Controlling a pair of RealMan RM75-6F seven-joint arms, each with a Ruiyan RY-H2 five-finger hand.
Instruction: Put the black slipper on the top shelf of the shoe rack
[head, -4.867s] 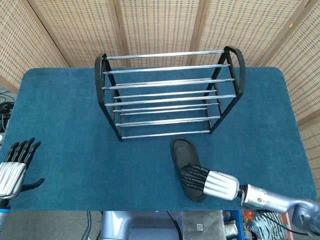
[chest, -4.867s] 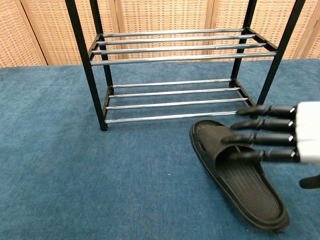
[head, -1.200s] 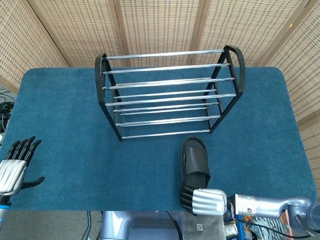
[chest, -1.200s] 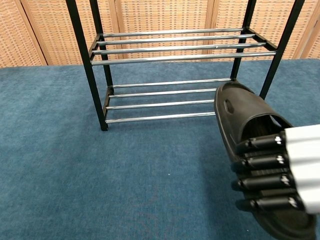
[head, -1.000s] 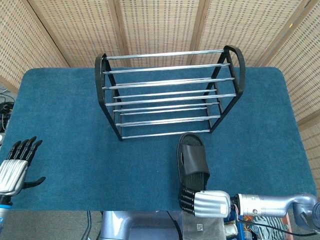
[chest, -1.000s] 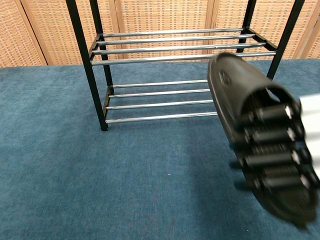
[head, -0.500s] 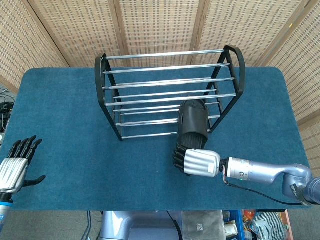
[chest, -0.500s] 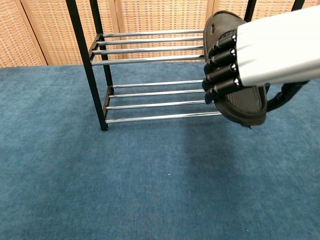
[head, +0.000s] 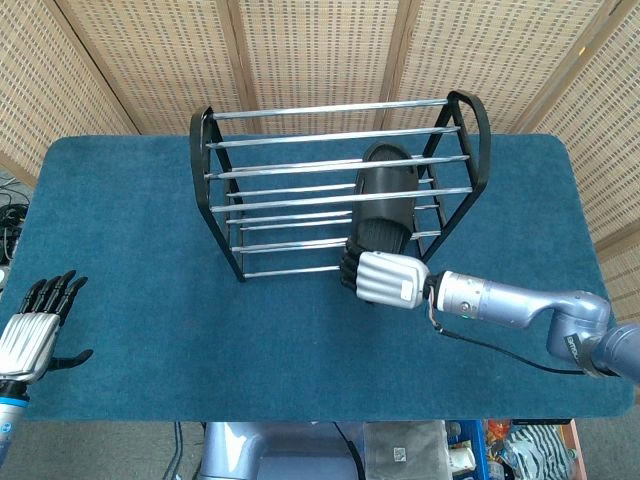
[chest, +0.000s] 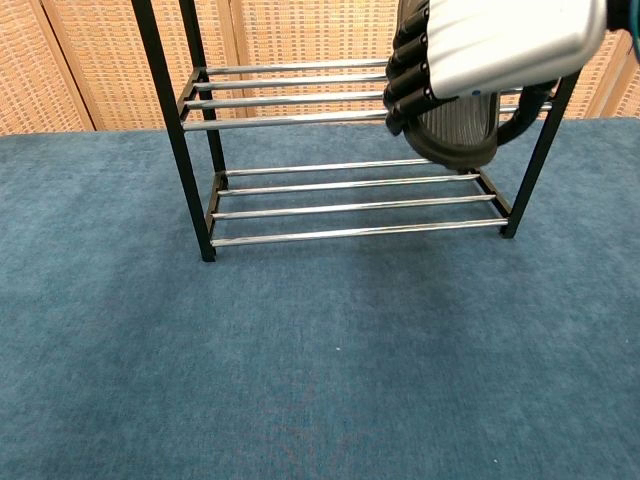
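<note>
My right hand (head: 385, 277) grips the heel end of the black slipper (head: 385, 205) and holds it in the air, toe pointing away into the shoe rack (head: 205, 160), under its top bars. In the chest view the same right hand (chest: 490, 45) fills the top right, with the slipper's ribbed heel (chest: 455, 135) hanging below it in front of the rack's middle bars (chest: 290, 120). The rack is black-framed with chrome bars, and its top shelf (head: 330, 135) carries nothing. My left hand (head: 35, 330) hovers at the table's front left corner, fingers apart, holding nothing.
The blue carpeted table (head: 130, 260) spreads around the rack. Wicker screen panels (head: 320, 50) stand behind it. The rack's lower shelf (chest: 350, 205) is bare. The right forearm (head: 510, 300) reaches in from the front right.
My right hand has lifted the slipper off the table and carried it forward and up, from in front of the rack to between its shelves. The left hand stayed put.
</note>
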